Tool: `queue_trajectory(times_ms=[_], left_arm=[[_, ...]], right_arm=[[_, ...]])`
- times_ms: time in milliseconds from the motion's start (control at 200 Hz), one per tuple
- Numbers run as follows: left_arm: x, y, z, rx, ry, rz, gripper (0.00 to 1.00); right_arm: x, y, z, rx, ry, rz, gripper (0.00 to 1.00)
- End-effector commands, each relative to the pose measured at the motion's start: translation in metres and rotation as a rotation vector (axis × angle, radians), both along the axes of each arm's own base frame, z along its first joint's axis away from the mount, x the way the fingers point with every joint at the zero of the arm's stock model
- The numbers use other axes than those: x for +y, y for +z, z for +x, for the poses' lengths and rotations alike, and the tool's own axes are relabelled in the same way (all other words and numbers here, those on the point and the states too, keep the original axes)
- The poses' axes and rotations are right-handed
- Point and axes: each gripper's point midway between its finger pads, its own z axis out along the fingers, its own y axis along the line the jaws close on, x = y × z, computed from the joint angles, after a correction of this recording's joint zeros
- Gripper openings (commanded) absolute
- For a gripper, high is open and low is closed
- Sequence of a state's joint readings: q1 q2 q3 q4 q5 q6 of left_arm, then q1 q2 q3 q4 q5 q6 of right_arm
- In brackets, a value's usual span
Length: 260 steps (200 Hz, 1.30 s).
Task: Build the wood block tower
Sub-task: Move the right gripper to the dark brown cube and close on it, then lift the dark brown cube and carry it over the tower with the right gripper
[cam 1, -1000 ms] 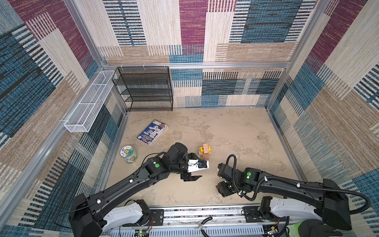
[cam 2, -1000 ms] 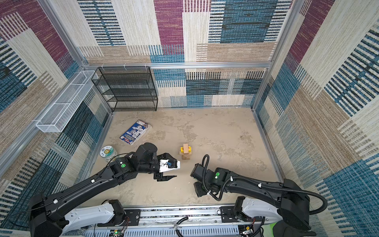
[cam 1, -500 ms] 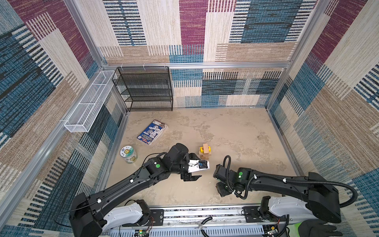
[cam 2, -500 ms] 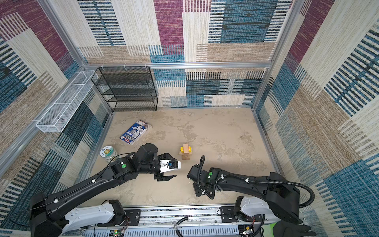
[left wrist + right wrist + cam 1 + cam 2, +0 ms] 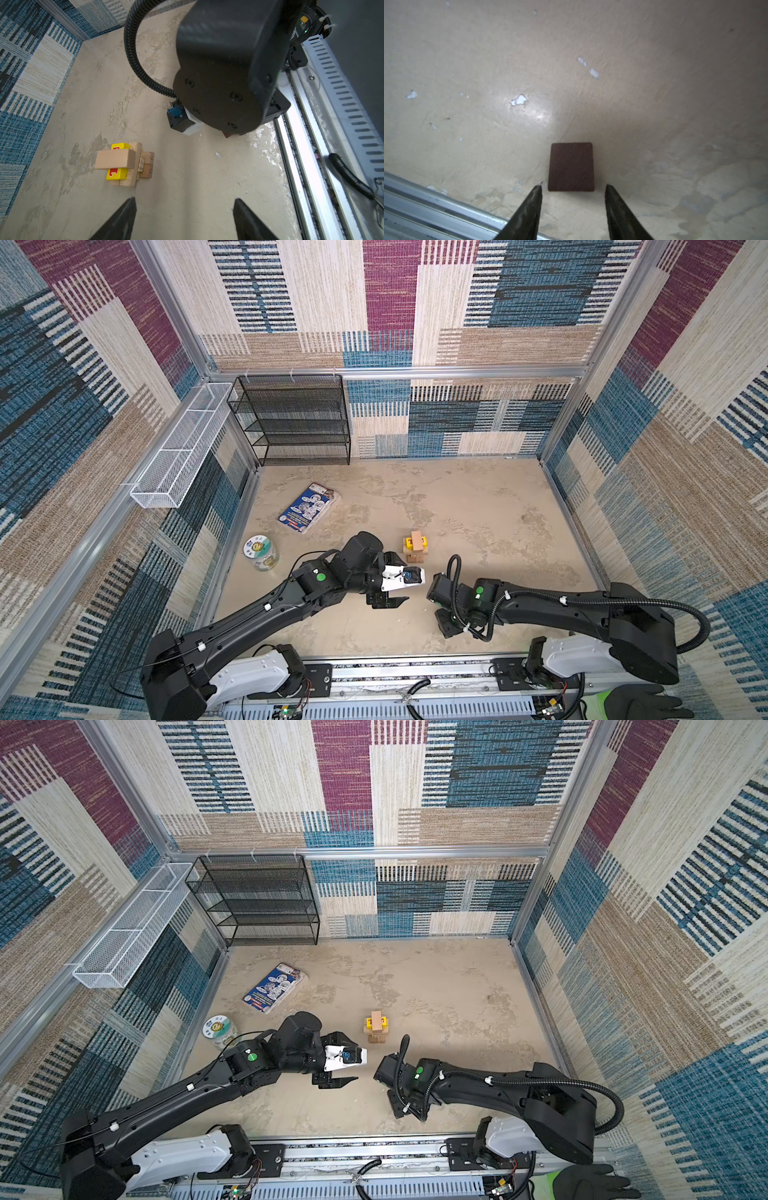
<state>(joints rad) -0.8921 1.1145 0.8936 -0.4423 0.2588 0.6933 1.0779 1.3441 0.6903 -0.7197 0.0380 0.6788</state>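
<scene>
The small wood block tower [image 5: 416, 546] stands upright near the middle of the beige mottled bench [image 5: 478, 506], a little toward its front edge. It has pale natural-wood bars at the base, a yellow layer with red letters above them, and a pale wooden bar lying across the top, as the left wrist view shows. The left gripper [image 5: 184, 200] hovers just in front of the tower and apart from it, its two black fingers spread wide with only bare bench between them. The right gripper [image 5: 573, 187] points down at the bench close to the front edge, beside the silver rail [image 5: 436, 209]. Its jaws are partly open, and the tips flank the near edge of a dark brown wooden cube [image 5: 571, 166] that lies flat on the bench. A thin gap shows on each side, so nothing is gripped. Toward the left edge of the bench lie a blue printed packet [image 5: 309, 508] and a round container with a white printed top [image 5: 259, 551]. A black wire shelf [image 5: 291, 423] stands in the back left corner.
</scene>
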Motion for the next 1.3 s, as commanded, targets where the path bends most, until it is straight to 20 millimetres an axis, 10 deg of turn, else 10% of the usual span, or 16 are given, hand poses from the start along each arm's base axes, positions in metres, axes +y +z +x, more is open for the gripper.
queue_trajectory(times_ms=[0, 841, 1102, 1297], left_arm=[[0.002, -0.001, 0.000, -0.014, -0.008, 0.013, 0.78], [0.004, 0.000, 0.002, -0.030, 0.007, 0.026, 0.78], [0.012, 0.019, 0.018, -0.144, 0.084, -0.007, 0.75], [0.030, 0.069, 0.052, -0.320, 0.309, -0.117, 0.73]], right_arm=[[0.008, 0.003, 0.007, -0.031, 0.003, 0.020, 0.51], [0.005, 0.000, 0.007, -0.016, -0.012, -0.023, 0.25], [0.017, 0.034, 0.013, -0.030, -0.057, 0.033, 0.23], [0.032, 0.080, 0.041, -0.125, -0.120, 0.064, 0.24]])
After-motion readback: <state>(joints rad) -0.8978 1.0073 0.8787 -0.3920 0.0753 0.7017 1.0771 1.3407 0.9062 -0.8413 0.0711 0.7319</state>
